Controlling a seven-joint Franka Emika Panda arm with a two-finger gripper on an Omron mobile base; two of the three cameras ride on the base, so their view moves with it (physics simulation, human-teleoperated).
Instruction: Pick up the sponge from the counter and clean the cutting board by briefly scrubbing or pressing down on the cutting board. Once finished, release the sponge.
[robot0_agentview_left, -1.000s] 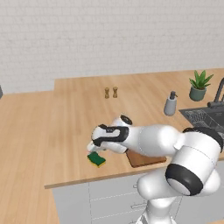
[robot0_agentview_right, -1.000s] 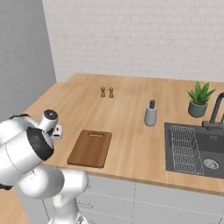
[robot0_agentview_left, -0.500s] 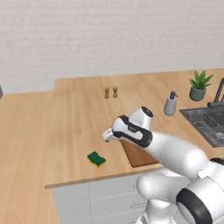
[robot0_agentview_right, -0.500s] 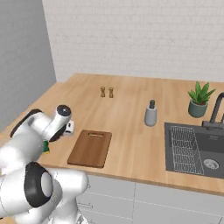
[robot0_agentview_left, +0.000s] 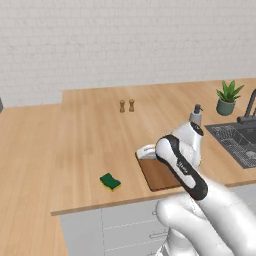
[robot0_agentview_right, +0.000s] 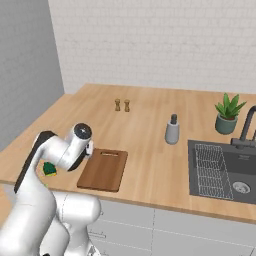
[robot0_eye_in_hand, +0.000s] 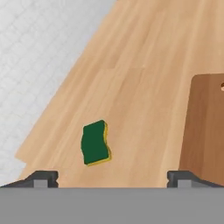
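Note:
The sponge (robot0_agentview_left: 110, 182) lies flat on the light-wood counter (robot0_agentview_left: 75, 130), dark green top up, near the front edge and left of the cutting board (robot0_agentview_left: 159, 176). In the hand view the sponge (robot0_eye_in_hand: 95, 143) sits on the counter (robot0_eye_in_hand: 140, 65), well ahead of my gripper (robot0_eye_in_hand: 110, 178). Both fingertips (robot0_eye_in_hand: 41, 178) stand wide apart: open, nothing held. The dark brown cutting board (robot0_eye_in_hand: 203, 127) is at the right of that view. My hand (robot0_agentview_left: 146, 151) hovers over the board's far left corner. From the right base, my arm partly covers the sponge (robot0_agentview_right: 49, 169) beside the board (robot0_agentview_right: 103, 169).
Two small shakers (robot0_agentview_left: 126, 105) stand at the back of the counter. A soap dispenser (robot0_agentview_right: 172, 130), a potted plant (robot0_agentview_right: 227, 114) and the sink (robot0_agentview_right: 227, 170) with its faucet are off to the right. The counter's front edge runs just below the sponge.
My hand was low over the sponge; it has risen and swung right to the board's left end. The sponge stays where it was on the counter.

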